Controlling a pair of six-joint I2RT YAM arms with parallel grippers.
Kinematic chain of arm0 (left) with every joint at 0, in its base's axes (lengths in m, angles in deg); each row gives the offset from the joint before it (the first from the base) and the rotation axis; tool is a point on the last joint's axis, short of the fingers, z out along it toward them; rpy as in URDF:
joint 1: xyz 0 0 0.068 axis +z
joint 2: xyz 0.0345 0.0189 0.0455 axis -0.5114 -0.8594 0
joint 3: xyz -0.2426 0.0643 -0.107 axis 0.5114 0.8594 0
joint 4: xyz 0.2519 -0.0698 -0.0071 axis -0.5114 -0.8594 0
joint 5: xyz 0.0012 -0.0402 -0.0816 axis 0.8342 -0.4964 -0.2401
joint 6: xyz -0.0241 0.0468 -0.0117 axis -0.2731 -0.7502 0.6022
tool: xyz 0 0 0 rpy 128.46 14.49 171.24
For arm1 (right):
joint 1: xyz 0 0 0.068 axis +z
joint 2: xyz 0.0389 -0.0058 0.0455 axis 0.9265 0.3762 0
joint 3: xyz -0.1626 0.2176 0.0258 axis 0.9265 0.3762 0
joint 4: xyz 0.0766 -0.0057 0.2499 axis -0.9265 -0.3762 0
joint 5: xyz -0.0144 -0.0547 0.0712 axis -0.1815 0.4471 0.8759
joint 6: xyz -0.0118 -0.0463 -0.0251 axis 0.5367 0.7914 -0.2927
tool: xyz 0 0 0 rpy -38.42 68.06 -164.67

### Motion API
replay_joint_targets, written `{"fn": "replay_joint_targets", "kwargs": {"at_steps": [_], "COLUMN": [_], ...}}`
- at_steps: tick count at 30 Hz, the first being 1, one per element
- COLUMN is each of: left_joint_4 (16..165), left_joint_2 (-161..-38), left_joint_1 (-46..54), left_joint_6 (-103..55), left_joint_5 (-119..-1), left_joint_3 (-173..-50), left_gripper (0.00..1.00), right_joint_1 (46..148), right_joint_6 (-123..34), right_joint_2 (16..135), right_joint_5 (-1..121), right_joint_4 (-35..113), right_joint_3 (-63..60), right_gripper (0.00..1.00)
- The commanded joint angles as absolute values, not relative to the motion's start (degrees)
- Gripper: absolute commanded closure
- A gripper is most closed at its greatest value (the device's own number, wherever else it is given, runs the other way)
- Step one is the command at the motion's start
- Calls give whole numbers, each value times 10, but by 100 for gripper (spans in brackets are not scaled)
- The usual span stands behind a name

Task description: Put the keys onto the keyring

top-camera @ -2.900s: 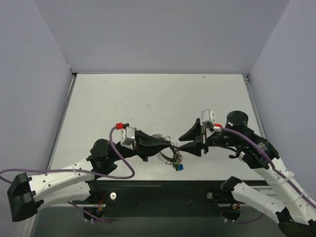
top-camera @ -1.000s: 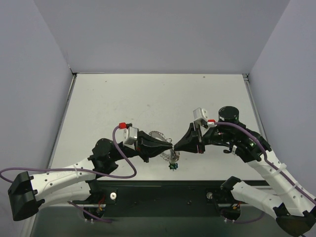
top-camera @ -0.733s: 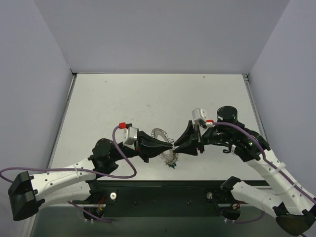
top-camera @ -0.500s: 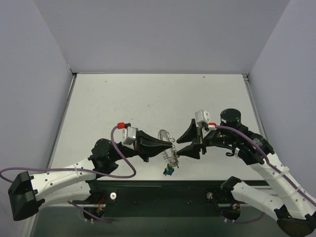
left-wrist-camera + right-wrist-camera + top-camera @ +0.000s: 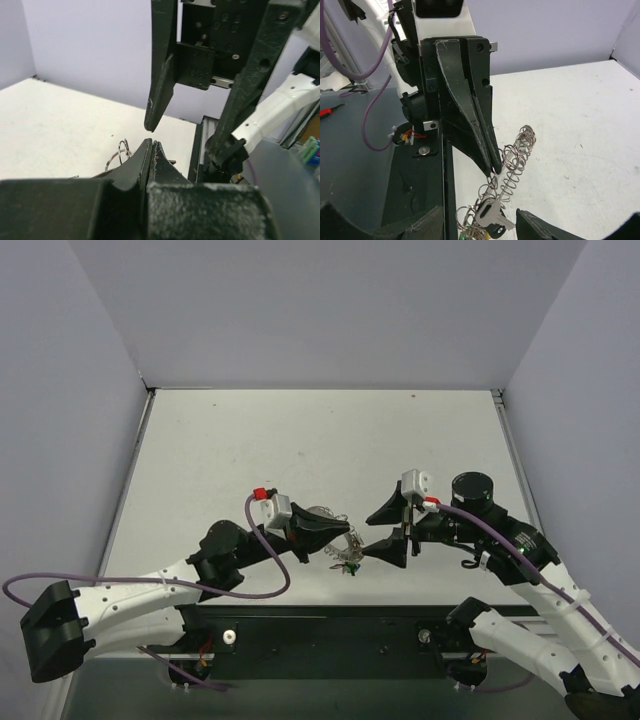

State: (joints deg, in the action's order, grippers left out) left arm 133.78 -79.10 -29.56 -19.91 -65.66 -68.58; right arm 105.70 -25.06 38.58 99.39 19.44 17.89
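The keyring (image 5: pixel 333 537) is a coiled silvery ring held off the table. My left gripper (image 5: pixel 350 536) is shut on its edge. In the right wrist view the left fingers (image 5: pixel 487 150) pinch the keyring (image 5: pixel 518 150), and the keys (image 5: pixel 492 216) hang below on small rings: a silver key, a black head, a bit of green. The keys (image 5: pixel 350 565) dangle under the ring in the top view. My right gripper (image 5: pixel 388 530) is open and empty, jaws wide, just right of the ring. In the left wrist view my shut left gripper (image 5: pixel 152 145) faces the open right fingers (image 5: pixel 161 90).
The white table (image 5: pixel 300 440) has grey walls on three sides. The black base strip (image 5: pixel 330 625) runs along the near edge. Both arms meet near the table's front middle.
The right gripper was shut against the ring a second ago, then opened and drew back a little to the right. The left arm has come down a little with the ring; the keys have swung.
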Motion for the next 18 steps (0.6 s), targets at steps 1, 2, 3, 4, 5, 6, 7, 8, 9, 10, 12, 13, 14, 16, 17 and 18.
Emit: {"fn": "replay_joint_targets", "kwargs": {"at_steps": [1, 2, 3, 4, 5, 6, 7, 8, 9, 10, 12, 13, 14, 16, 17, 18], "left_joint_4": [1369, 1372, 1379, 1387, 1403, 1412, 1425, 1451, 1466, 1478, 1510, 1521, 1548, 1578, 1596, 1595], "left_joint_2": [-818, -825, -842, -851, -861, -884, -898, -913, -948, -967, -1025, -1041, -1056, -1089, -1095, -1100], "left_joint_1": [-285, -282, -279, -277, -273, -267, -264, -259, -252, -247, -238, -231, -226, -216, -215, -215], "left_joint_6": [-214, -216, -216, -216, -214, -211, -203, -200, -198, -193, -185, -175, -168, -152, -151, -153], "left_joint_5": [-612, -605, -602, -600, -598, -597, -595, -600, -603, -606, -625, -635, -648, -653, -652, -651], "left_joint_3": [-691, -690, -688, -686, -686, -685, -686, -688, -693, -706, -721, -736, -741, -749, -751, -753], "left_gripper": [100, 100, 100, 100, 100, 100, 100, 100, 100, 100, 100, 100, 100, 100, 100, 100], "right_joint_1": [1053, 1053, 1053, 1052, 1051, 1049, 1048, 1047, 1044, 1043, 1040, 1038, 1037, 1034, 1034, 1033], "right_joint_6": [-268, -269, -276, -279, -279, -286, -287, -289, -291, -296, -301, -306, -306, -311, -313, -315], "right_joint_2": [383, 382, 381, 380, 377, 376, 376, 376, 376, 376, 378, 378, 376, 372, 369, 367], "right_joint_5": [966, 960, 955, 951, 948, 938, 933, 928, 922, 918, 906, 904, 904, 901, 901, 901], "right_joint_4": [235, 235, 238, 240, 241, 242, 243, 244, 245, 245, 245, 243, 242, 240, 240, 240], "right_joint_3": [198, 200, 206, 209, 212, 216, 219, 220, 223, 225, 227, 227, 227, 232, 234, 236], "right_gripper": [41, 40, 40, 39, 39, 39, 38, 38, 37, 37, 37, 37, 36, 36, 36, 36]}}
